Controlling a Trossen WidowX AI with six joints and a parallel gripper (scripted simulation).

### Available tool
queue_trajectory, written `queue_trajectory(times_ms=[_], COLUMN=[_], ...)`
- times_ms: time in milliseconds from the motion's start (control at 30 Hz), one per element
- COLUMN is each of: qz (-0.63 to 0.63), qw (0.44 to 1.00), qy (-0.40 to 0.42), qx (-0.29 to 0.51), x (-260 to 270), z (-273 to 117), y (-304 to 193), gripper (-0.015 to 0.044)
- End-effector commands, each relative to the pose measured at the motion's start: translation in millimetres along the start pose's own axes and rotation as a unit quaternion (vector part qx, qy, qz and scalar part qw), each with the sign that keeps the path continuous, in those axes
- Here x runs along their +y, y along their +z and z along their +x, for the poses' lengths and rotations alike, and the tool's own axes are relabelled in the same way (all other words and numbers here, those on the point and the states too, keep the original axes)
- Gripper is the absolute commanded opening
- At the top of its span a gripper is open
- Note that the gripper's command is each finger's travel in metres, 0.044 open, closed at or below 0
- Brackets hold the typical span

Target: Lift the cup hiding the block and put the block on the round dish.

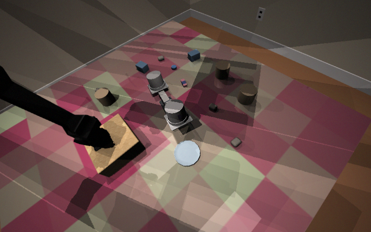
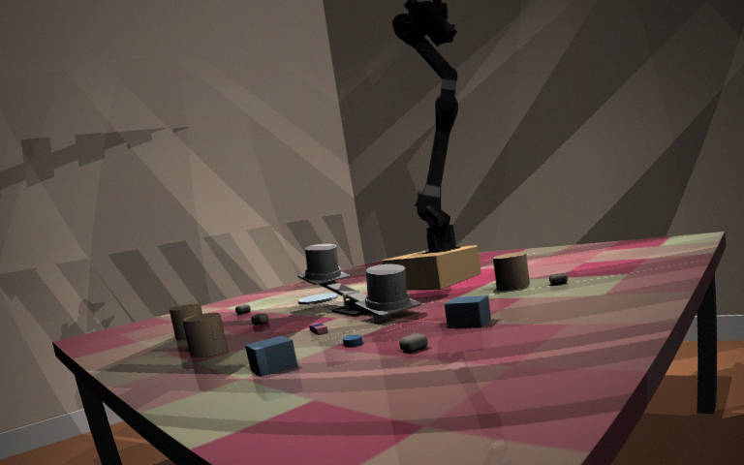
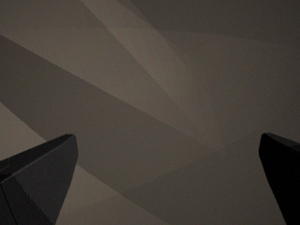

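Note:
Two identical grey cups stand on the end plates of a small balance (image 1: 164, 96) (image 2: 343, 288). One cup (image 1: 155, 79) (image 2: 386, 286) is on the end nearer the blue boxes, and that end is tilted down. The other cup (image 1: 175, 111) (image 2: 321, 261) is on the raised end, nearer the round dish. The pale blue round dish (image 1: 187, 152) (image 2: 318, 299) lies flat with nothing on it. No block shows under either cup. My gripper (image 3: 171, 145) is open and empty, with only wall beyond its fingers; the arm stands tall, its wrist high above the table.
A brown cylinder (image 1: 105, 96) (image 2: 511, 271) stands near the arm's wooden base (image 1: 122, 137) (image 2: 411, 272). Two more brown cylinders (image 1: 222, 70) (image 1: 247, 94), two blue boxes (image 1: 142, 66) (image 1: 193, 55), a blue disc (image 1: 174, 67), a small striped block (image 1: 183, 82) and several small grey pieces lie around the balance.

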State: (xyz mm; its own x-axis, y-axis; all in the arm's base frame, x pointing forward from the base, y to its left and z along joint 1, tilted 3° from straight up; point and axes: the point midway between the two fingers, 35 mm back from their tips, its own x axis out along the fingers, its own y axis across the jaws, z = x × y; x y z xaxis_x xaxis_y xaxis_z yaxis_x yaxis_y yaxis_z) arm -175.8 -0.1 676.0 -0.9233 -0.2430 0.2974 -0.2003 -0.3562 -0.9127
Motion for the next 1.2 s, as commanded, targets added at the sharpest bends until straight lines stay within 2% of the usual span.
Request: queue_trajectory(times_ms=[0,33,300,633,1167], qz=[-0.002,-0.009,-0.112,-0.170,-0.321], qw=[1.000,1.000,0.991,0.977,0.904], qy=[-0.001,-0.003,-0.043,-0.084,-0.221], qx=[-0.001,-0.005,-0.059,-0.095,-0.176], x=[0,-1,-12,-18,-36], z=[0,0,-5,-12,-51], y=[1,3,34,55,115], gripper=[0.0426,0.0440,0.0440,0.0440,0.0440])
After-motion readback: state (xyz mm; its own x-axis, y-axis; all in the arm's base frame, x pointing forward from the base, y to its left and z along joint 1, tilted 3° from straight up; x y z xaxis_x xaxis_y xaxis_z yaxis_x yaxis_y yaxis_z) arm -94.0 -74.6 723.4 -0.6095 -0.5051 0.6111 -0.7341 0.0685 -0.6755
